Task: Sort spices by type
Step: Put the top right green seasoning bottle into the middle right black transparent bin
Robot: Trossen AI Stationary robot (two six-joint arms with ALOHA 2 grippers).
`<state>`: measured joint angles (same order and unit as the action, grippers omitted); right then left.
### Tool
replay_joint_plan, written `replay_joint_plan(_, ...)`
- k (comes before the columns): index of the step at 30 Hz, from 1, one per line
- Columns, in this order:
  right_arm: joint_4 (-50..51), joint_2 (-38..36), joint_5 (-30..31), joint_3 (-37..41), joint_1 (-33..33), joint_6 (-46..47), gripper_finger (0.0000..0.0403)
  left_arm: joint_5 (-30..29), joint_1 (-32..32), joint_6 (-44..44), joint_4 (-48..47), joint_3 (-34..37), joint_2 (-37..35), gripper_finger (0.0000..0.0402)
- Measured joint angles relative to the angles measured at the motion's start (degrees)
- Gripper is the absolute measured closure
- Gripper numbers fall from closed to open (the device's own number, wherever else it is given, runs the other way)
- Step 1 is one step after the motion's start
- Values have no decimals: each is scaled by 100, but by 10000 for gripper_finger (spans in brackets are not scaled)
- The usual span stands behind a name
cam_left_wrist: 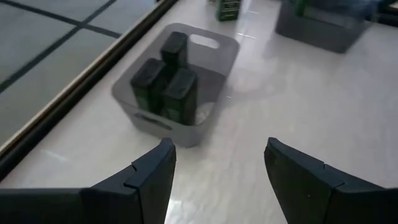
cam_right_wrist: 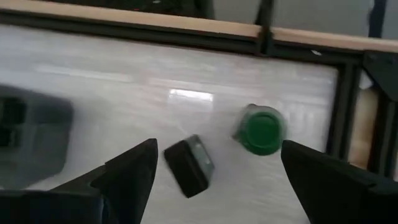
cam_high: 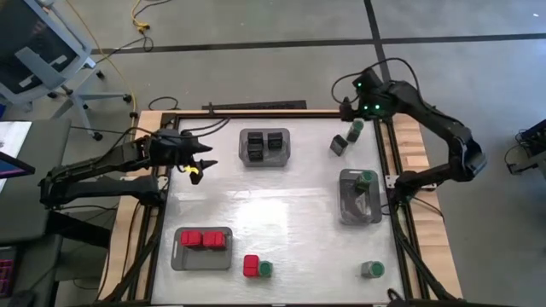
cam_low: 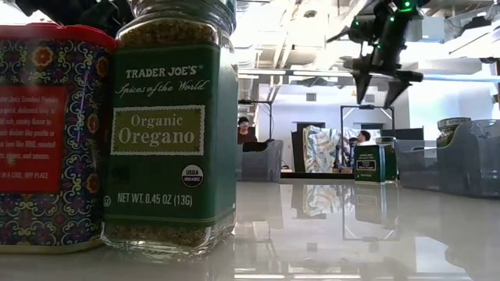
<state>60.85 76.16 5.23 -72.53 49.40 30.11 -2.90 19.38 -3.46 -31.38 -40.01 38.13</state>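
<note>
My right gripper (cam_right_wrist: 217, 180) hangs open above the table's far right corner, with nothing between its fingers. Below it a black spice box (cam_right_wrist: 186, 165) stands upright, and a green-lidded jar (cam_right_wrist: 261, 130) stands upright beside it. My left gripper (cam_left_wrist: 217, 180) is open and empty in the air at the far left, pointing at a grey tray (cam_left_wrist: 211, 53) that holds black spices (cam_left_wrist: 177, 87). At the near edge a red box (cam_high: 251, 266) and an oregano jar (cam_low: 172, 125) stand side by side. Another green-lidded jar (cam_high: 371, 269) stands at the near right.
A grey tray (cam_high: 181, 247) at the near left holds red boxes (cam_high: 202, 240). A grey tray (cam_high: 345, 205) at the right holds a green-lidded jar (cam_high: 365, 180). The table's middle is bare. A dark frame rail (cam_high: 388, 162) runs along the table's right edge.
</note>
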Motion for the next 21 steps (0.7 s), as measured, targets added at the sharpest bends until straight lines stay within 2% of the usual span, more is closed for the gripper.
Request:
replay_joint_plan(4,13,2,1,194,320,86,37,-148,29,160,39,0,13,166)
replay_joint_plan(9,67,4,148,542,486,766,37,-158,385,626,754,295,-75,166)
replay_joint_plan(13,66,42,246,766,434,1340,37,-150,725,938,1192,553,-171,166)
replay_joint_plan(21,42,744,632,756,54,2121,37,-12,1173,1199,1198,616,-191,166)
